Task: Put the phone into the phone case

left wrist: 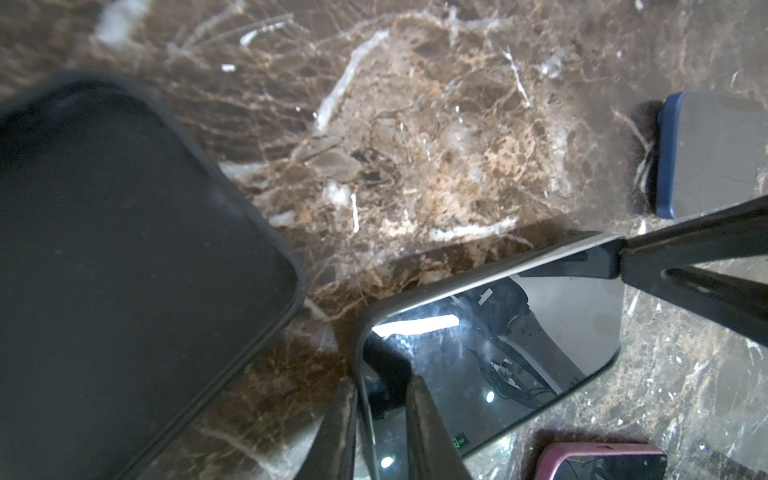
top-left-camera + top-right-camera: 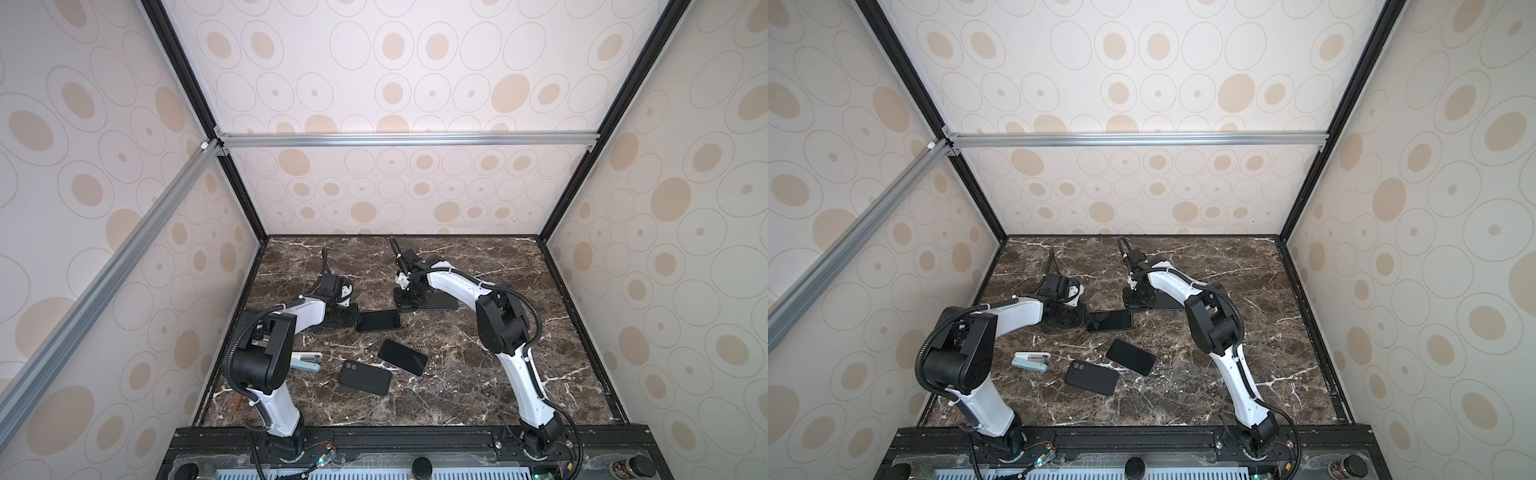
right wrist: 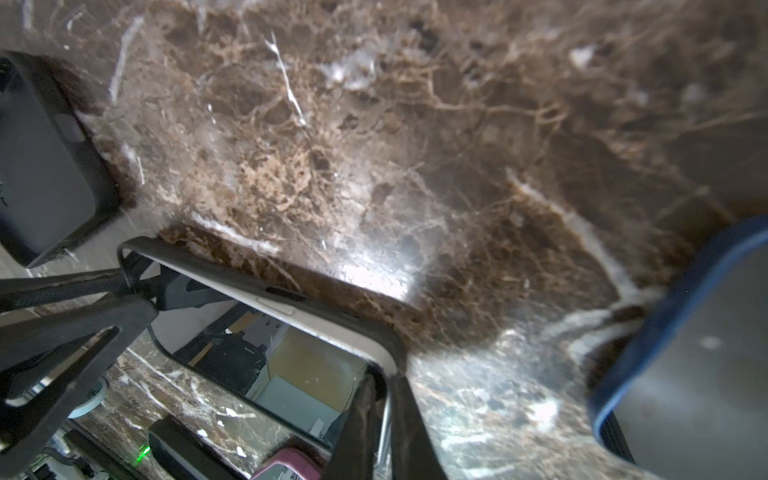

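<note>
Near side: black phone case (image 1: 124, 249) lay flat, back side up. Just beyond, mid-table, the phone (image 2: 378, 320) was clamped at both ends: left gripper (image 1: 382, 386) on one short edge, right gripper (image 3: 382, 380) on the opposite corner. Step judged: fitting into another black case, already around it (next: press in). Phone: screen up, dark glossy glass, pale metal edge.
</note>
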### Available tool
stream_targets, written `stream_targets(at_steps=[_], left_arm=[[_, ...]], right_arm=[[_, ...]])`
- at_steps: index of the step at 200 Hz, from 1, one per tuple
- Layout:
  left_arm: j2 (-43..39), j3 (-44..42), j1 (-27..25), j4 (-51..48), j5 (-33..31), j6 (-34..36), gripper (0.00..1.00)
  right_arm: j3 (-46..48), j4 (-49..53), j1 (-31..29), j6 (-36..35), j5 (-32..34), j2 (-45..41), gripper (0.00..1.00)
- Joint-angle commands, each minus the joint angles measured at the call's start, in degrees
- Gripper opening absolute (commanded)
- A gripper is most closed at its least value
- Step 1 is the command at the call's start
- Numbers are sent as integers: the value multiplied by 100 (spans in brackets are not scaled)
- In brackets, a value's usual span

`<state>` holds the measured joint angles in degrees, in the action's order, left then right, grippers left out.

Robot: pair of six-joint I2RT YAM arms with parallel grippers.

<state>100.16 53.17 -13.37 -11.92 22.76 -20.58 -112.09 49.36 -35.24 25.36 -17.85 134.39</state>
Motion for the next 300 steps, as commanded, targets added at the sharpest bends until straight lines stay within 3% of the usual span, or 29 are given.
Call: stream_targets(at_steps=[1,85,129,174,221,253,300], left_arm=[[135,-151,-1,-223,-54,80,20],[157,-237,-7,-145,-80,84,18],[272,-213,-8,-171,-3,70,18],[303,-225,-7,-137,23,137,18],[276,-249,-8,-125,-26,181,18],[252,-228,-2,-174,-80,238,18],[222,-147,-8,-189,87,188,19]], right_arm=[[118,171,-22,-82,97,473,9],[-258,536,-291,-99,393,1116,3],[-369,189,-378,575,204,1178,3],[-725,388,-385,1019,609,1351,2],[-306,-3,-462,1757,733,1183,0],[-653,86,-475,1576,657,1207,1],[-1514,789,-447,813,693,1041,10]])
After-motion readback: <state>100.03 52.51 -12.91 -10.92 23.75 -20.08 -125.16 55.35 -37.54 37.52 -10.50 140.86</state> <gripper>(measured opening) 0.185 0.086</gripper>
